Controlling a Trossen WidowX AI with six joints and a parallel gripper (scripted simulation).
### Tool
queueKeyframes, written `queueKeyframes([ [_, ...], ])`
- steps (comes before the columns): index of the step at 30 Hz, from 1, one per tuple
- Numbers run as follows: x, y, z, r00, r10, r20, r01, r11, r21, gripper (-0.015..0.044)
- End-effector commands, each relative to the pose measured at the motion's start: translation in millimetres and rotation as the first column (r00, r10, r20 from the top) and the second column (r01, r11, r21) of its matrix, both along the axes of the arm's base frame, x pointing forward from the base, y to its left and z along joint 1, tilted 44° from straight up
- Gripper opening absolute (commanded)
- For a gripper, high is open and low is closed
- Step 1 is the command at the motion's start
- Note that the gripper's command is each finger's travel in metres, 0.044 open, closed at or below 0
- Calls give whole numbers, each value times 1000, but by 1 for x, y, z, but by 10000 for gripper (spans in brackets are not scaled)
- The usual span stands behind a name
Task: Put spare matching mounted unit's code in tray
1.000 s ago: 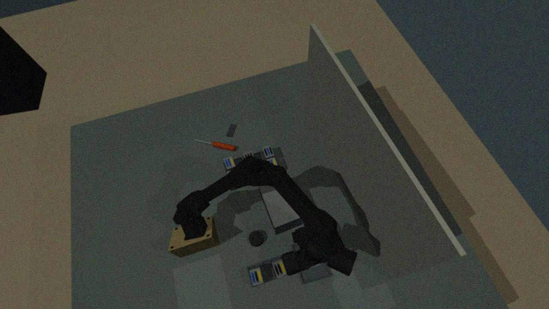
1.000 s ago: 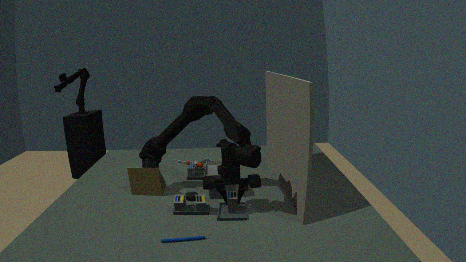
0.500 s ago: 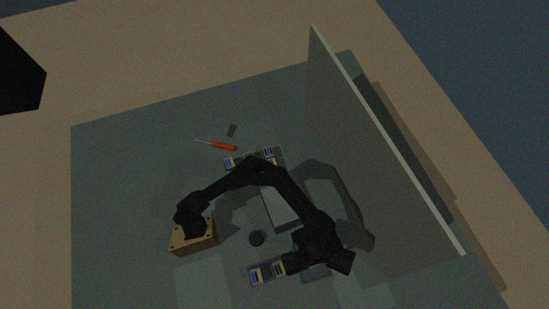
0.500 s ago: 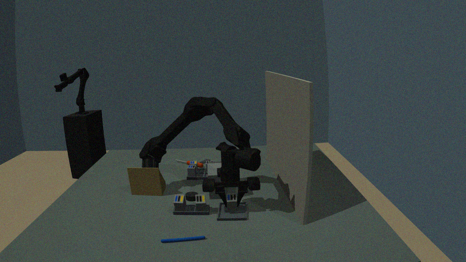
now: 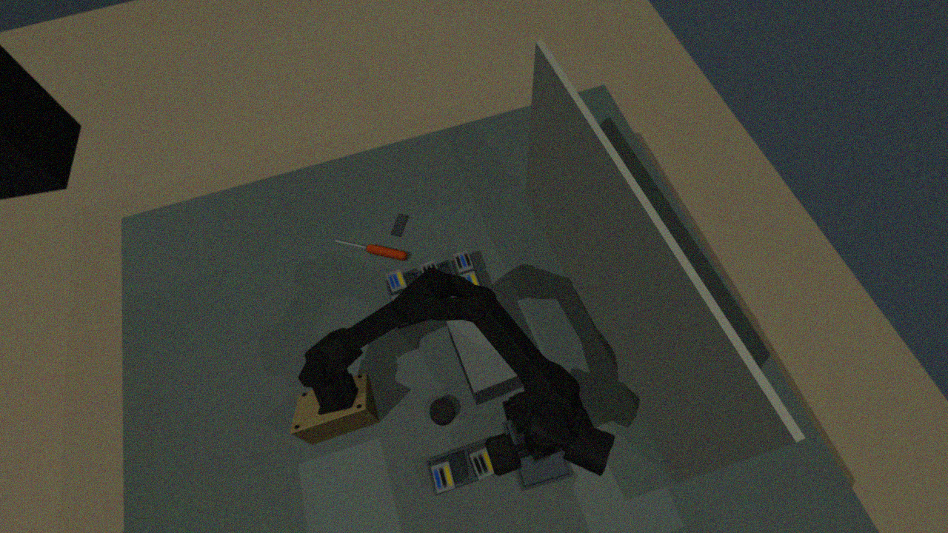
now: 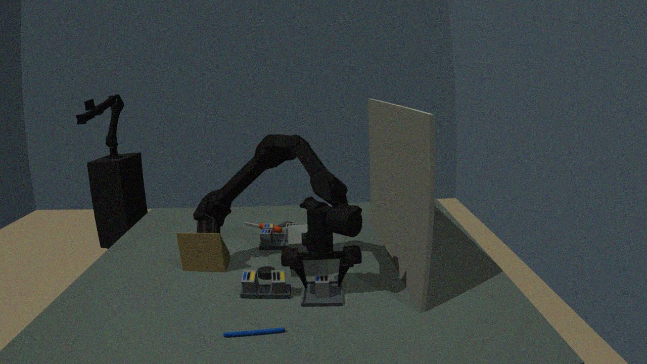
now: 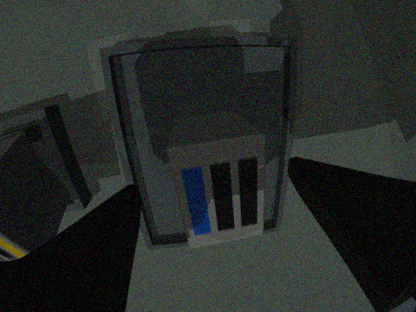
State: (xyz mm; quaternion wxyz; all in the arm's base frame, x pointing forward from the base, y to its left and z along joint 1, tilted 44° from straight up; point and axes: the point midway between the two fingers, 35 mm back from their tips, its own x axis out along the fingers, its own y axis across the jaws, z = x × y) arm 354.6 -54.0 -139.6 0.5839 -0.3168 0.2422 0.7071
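- Gripper [image 6: 322, 276] was spread wide and holding nothing; the two dark fingers stood on either side of the spare [image 7: 222, 187], apart from it.
- Spare sat inside the tray [image 7: 124, 139], near the tray's front edge, upright on the tray floor. It looked released, so my read was the task was essentially done, pending a clean exit.
- Main risk: the fingertips flanked the spare low down. Any sideways drift or tilt on the way up could clip the spare and tip it, or drag it over the tray's low rim. A straight vertical lift looked like the safe call.
- Second risk: the tray was light-looking and had a loaded holder [image 6: 265, 282] just to its left. A finger catching the tray rim could shove the tray into that holder.
- Third: whether the code was the right one. I couldn't see the back of the mounted unit from any view, so I couldn't confirm the match.
- Spare's look: small grey block with a pale label on the face toward the wrist camera, showing one blue bar, then two black bars, left to right.
- Beyond the tray, more labelled spares [image 5: 464, 261] sat in a cluster, with an orange-handled screwdriver [image 5: 381, 249] beside them.
- A blue pen [image 6: 254, 332] lay in front of the tray, well apart, out of the retreat path.
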Motion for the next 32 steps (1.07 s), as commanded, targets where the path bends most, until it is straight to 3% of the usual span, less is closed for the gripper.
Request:
queueKeyframes([
  [1, 2, -7, 6, 1000, 0, 0, 0, 1000, 0, 440],
  [8, 12, -71, 76, 1000, -3, -4, 3, 1000, 0, 440],
  [32, 15, -75, 78, 999, -25, 20, 25, 1000, -10, 440],
])
